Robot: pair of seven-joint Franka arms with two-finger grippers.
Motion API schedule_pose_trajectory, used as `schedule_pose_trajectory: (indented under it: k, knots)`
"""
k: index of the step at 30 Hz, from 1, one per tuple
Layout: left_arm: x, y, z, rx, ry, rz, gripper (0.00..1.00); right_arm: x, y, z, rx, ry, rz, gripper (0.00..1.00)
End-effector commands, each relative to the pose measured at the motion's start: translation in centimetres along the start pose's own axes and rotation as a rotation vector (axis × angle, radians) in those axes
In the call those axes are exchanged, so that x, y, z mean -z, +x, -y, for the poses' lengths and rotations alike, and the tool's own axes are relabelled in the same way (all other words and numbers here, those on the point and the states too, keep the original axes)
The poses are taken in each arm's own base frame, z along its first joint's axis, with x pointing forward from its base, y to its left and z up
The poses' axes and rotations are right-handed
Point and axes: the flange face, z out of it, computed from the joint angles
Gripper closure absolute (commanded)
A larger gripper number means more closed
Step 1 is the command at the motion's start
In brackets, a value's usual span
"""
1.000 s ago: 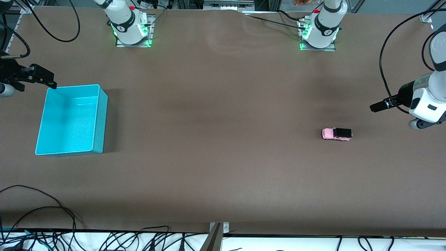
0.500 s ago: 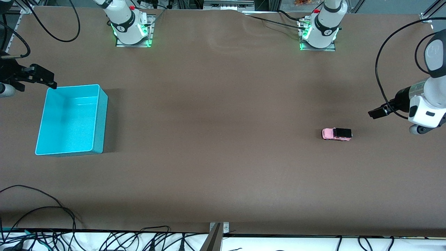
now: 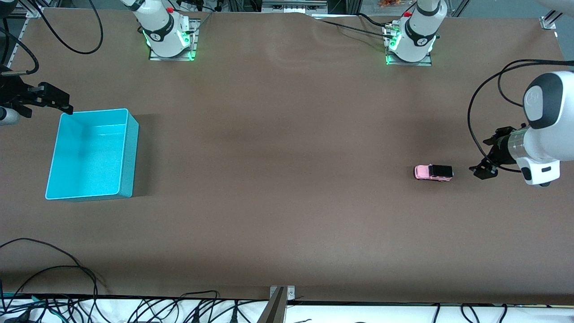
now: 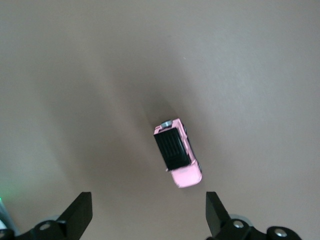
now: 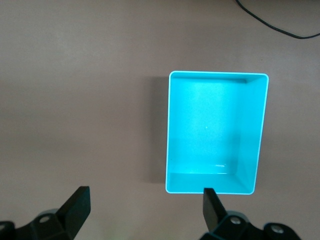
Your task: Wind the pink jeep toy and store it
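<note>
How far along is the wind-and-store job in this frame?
Nothing looks done: the pink jeep toy sits on the table, untouched. In hand: the left gripper, open, hangs beside it. Left: grasping, winding, and placing in the turquoise bin, which holds nothing. The right gripper waits open by the bin.

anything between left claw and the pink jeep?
Nothing. In the front view only bare brown table separates the open left claw from the pink jeep toy; the left wrist view shows the same, with the jeep resting alone.
</note>
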Motion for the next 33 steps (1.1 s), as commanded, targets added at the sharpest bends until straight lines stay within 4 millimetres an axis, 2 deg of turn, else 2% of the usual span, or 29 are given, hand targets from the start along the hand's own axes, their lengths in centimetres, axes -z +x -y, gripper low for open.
schedule_pose_trajectory:
  k: [1,5,11,18,21,26,33]
  knots:
    - [-1.9,0.7,-0.5,0.205,-0.038,-0.011,0.00,0.7,-0.2,-0.1,0.003,-0.017,0.000,0.00]
    - [-4.5,2.1,-0.3,0.370,-0.059,0.023,0.00,0.7,-0.2,-0.2,0.001,-0.018,-0.003,0.00]
    - [-7.7,1.5,0.1,0.385,-0.081,0.020,0.00,0.7,-0.2,-0.1,0.003,-0.017,0.000,0.00]
    - [-12.4,0.6,0.9,0.405,-0.157,-0.007,0.00,0.7,-0.2,0.1,0.006,-0.019,-0.001,0.00]
    - [-13.1,0.3,0.8,0.423,-0.181,-0.014,0.00,0.7,-0.2,-0.2,0.001,-0.018,-0.004,0.00]
    - [-15.2,-1.3,0.2,0.385,-0.166,-0.012,0.00,0.7,-0.1,0.1,0.004,-0.019,-0.004,0.00]
    - [-16.7,-1.9,-0.1,0.381,-0.173,-0.015,0.00,0.6,-0.1,0.2,0.006,-0.018,-0.003,0.00]
